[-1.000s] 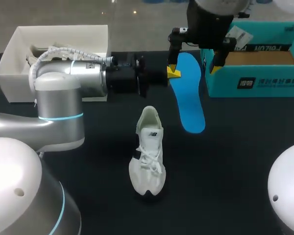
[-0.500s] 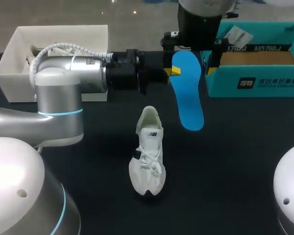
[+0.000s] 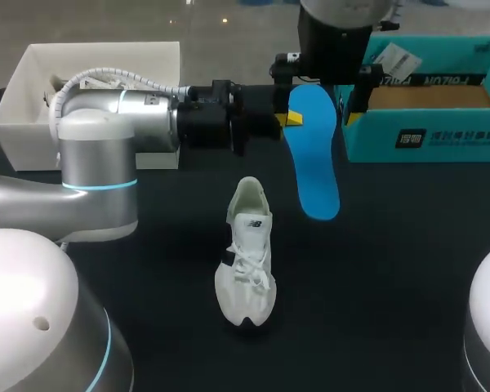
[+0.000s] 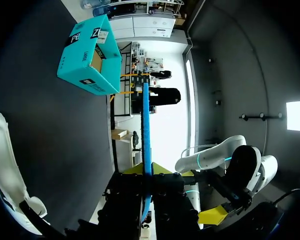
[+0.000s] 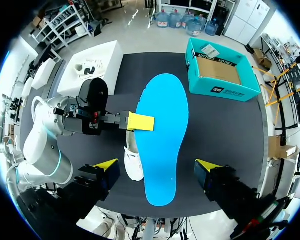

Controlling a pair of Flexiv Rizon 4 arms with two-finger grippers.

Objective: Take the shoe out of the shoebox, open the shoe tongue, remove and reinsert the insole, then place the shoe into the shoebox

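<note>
Head view
- Left gripper [image 3: 287, 119] reaches in from the left and is clamped on the left edge of the blue insole [image 3: 315, 163], near the toe end.
- The insole is held off the black table [image 3: 392, 269], toe far, heel near.
- Right gripper [image 3: 320, 91] hangs over the insole's toe end with its fingers spread wide, one on each side of it.
- White sneaker [image 3: 246, 257] stands on the table near of the insole, toe pointing near, apart from both grippers.
- Teal shoebox [image 3: 425, 135] is far right and open. It shows only a bare brown floor, with a white tag [image 3: 397, 57] at its far rim.
- White box [image 3: 28, 77] is far left, with something white inside.

Left wrist view
- The insole [image 4: 145, 125] shows edge-on as a thin blue line, pinched between the left gripper's [image 4: 148, 170] yellow tips.
- The shoebox [image 4: 87, 60] lies ahead, and the sneaker [image 4: 4, 160] is off to one side.

Right wrist view
- The right gripper's [image 5: 157, 165] tips stand wide of the insole [image 5: 162, 135], touching neither edge.
- The left gripper's [image 5: 140, 121] yellow tip lies on the insole's edge.
- The sneaker [image 5: 132, 162] sits partly under the insole.
- The shoebox [image 5: 220, 90] holds no shoe, while the white box [image 5: 110, 52] holds a second white shoe [image 5: 88, 67].
</note>
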